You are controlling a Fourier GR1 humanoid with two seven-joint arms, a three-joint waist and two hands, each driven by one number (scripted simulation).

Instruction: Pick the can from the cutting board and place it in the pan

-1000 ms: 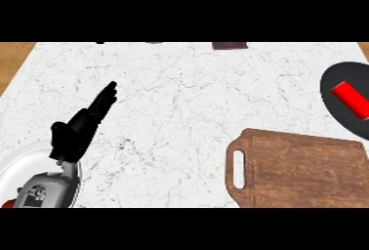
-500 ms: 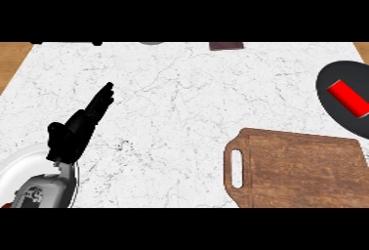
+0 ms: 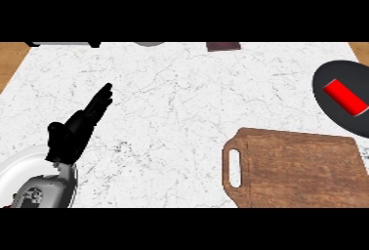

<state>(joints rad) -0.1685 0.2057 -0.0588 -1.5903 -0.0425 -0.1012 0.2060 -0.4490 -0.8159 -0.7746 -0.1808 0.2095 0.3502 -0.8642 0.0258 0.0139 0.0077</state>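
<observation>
A red can point(image 3: 344, 97) lies on its side inside the dark pan point(image 3: 331, 83) at the right edge of the head view. The brown wooden cutting board point(image 3: 296, 168) sits at the lower right with nothing on it, its handle slot facing left. My left hand point(image 3: 74, 129) shows at the lower left, open, fingers straight and pointing up and to the right, holding nothing. My right hand does not show in this view.
The white marble counter point(image 3: 180, 97) fills the middle. A dark brown object point(image 3: 222, 46) and a grey round thing point(image 3: 150, 43) sit at the far edge. Wood floor shows at the top corners.
The view has shifted slightly; the pan and can sit a little further left in the picture. My left hand stays open and still.
</observation>
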